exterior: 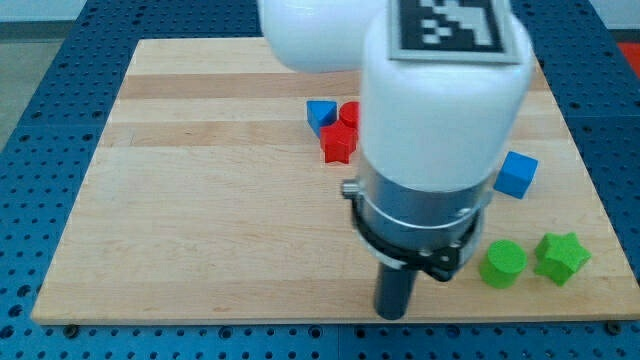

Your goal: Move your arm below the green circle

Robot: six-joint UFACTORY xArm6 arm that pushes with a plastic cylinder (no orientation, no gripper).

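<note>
The green circle (502, 263) lies near the board's bottom right. A green star (561, 258) sits just to its right. My tip (392, 315) is at the end of the dark rod, near the board's bottom edge. It stands to the left of the green circle and a little lower, well apart from it. The white arm body (440, 110) hides much of the board's middle.
A blue cube (517, 174) lies at the right, above the green blocks. Near the top centre a blue block (320, 115), a red star (339, 144) and a partly hidden red block (349, 113) cluster together. The wooden board (200, 200) rests on a blue perforated table.
</note>
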